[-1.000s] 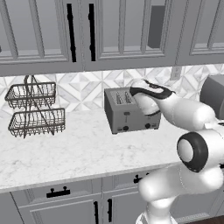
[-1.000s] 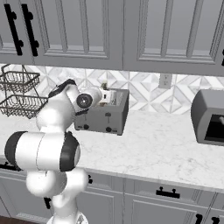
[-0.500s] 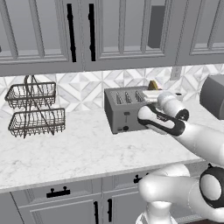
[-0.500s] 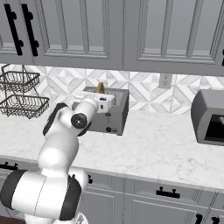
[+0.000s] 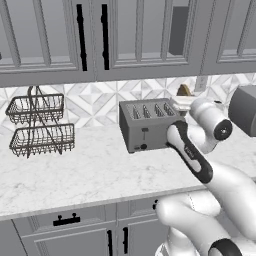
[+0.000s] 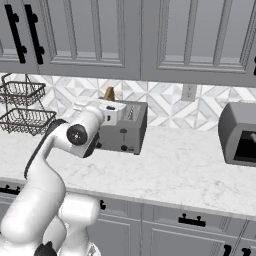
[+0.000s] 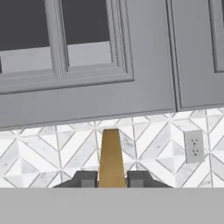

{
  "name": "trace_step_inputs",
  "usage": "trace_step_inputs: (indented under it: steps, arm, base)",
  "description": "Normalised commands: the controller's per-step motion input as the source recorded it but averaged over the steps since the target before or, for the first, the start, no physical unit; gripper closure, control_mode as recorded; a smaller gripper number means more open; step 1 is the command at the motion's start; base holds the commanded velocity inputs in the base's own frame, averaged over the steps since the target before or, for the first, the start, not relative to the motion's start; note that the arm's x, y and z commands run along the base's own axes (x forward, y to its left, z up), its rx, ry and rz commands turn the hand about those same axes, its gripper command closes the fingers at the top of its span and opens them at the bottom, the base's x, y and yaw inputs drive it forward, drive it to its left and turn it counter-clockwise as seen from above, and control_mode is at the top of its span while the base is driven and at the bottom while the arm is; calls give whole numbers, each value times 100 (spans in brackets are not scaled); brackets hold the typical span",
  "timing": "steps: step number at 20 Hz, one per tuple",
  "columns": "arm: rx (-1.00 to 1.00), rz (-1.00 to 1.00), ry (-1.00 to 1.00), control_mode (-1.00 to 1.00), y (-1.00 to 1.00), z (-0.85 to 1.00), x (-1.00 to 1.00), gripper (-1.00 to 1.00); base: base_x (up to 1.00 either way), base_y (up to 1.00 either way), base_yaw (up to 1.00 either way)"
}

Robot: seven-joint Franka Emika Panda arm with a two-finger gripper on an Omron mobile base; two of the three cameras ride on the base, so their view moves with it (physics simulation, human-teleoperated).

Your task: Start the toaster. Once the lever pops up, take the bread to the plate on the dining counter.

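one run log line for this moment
stage: bread lifted | end effector: shut on bread | bread: clear above toaster | plate: not reached yet

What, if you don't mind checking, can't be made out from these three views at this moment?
- Bread: lower part hidden between the hand's fingertips in the hand view; just a sliver shows past the arm in both base views.
- Toaster: its right end is covered by the arm in the left base view.
- Dark grey appliance: cut off by the right base view's edge.
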Motion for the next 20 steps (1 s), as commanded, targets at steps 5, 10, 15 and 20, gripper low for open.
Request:
trace_step_inputs:
  steps: [5, 10, 15, 20]
  arm:
    - [6, 0, 36, -100, 0, 76, -81, 100]
    - [4, 0, 36, -100, 0, 54, -87, 100]
    - [1, 0, 25, -100, -1, 33, -97, 100]
    - [0, 0, 3, -100, -2, -2, -100, 100]
  base:
    - [0, 0, 0]
    - [0, 0, 0]
    - [0, 0, 0]
    - [0, 0, 0]
